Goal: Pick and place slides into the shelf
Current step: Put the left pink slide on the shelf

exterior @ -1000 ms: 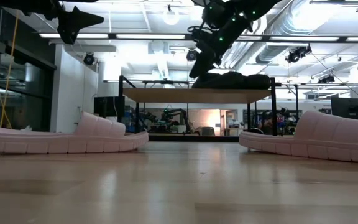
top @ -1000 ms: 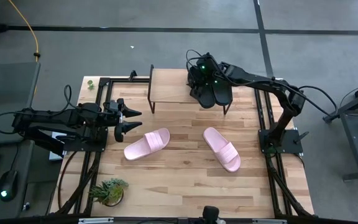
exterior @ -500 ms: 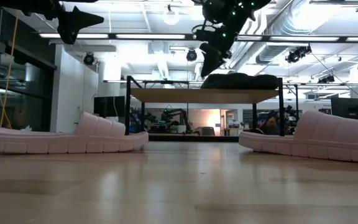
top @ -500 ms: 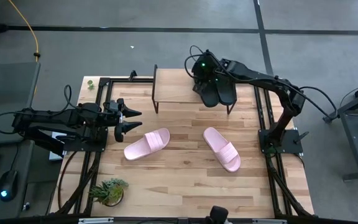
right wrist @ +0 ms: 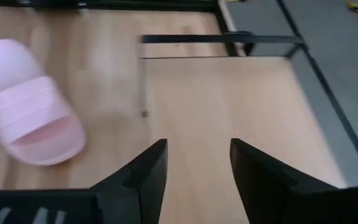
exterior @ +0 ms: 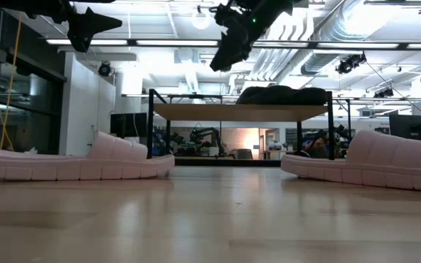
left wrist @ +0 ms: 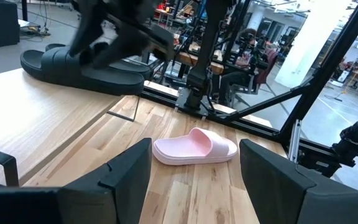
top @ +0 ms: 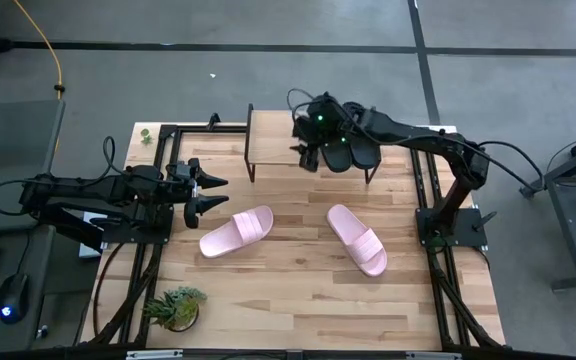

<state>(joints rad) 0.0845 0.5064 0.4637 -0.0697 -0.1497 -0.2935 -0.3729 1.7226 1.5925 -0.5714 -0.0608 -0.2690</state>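
Two black slides (top: 353, 152) are seen lying side by side on the right part of the shelf (top: 273, 139), which stands at the far edge of the table (top: 298, 290). The right gripper (top: 305, 152) is held above the shelf top, just left of the black pair, its fingers parted and nothing between them. Two pink slides are left on the tabletop in front of the shelf, one to the left (top: 236, 231) and one to the right (top: 357, 238), well apart. The left gripper (top: 213, 194) is poised at the table's left side near the left pink slide, likewise spread and empty.
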